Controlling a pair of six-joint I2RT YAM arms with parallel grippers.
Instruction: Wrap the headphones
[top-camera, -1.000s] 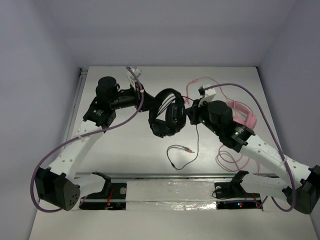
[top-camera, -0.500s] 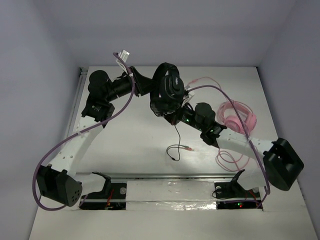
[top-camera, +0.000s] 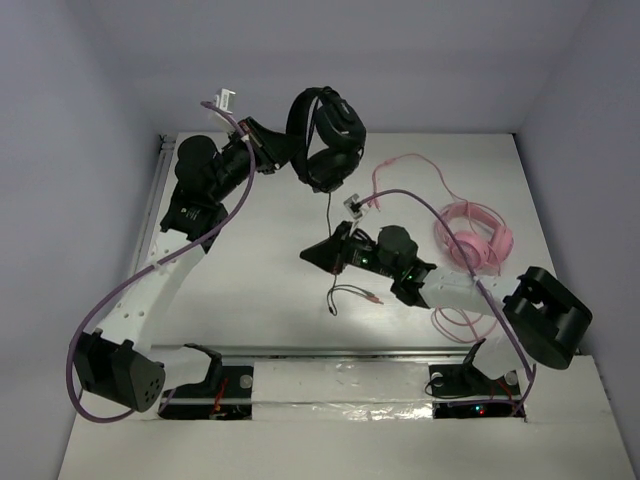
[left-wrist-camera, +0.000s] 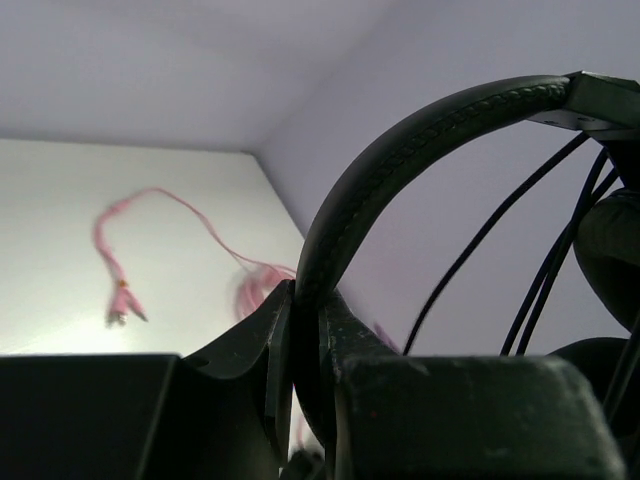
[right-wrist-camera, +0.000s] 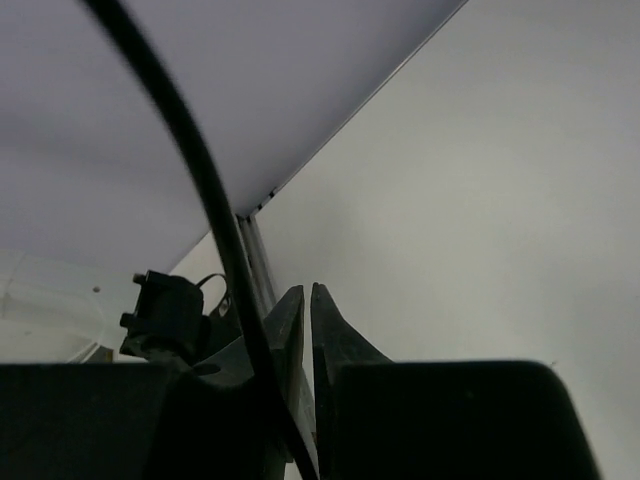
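Okay, black headphones are up in the air over the far part of the worktop, not resting on anything. The left tool is clenched on the padded headband, jaws tight on either side of it, earcups out to the right. The thin black cable drops straight from the earcups to the right tool, which sits low above the worktop. Its jaws are drawn almost together, and in the wrist view the cable crosses one finger and runs down into their root, so it looks pinched there, lightly. The rest of the cable lies loose on the worktop, ending at the plug. The pink headphones and their pink cable lie to the right, apart from all this. My read is that winding is under way, with several strands of cable already across the headphones. To do it well, the left tool should hold firm and steady as the anchor. The right tool should carry the cable round the headband or earcups with light tension, letting slack slide through rather than tugging at the earcup joint. Turns should sit close together, and the trailing plug end should stay off the pink cable so it doesn't snag.
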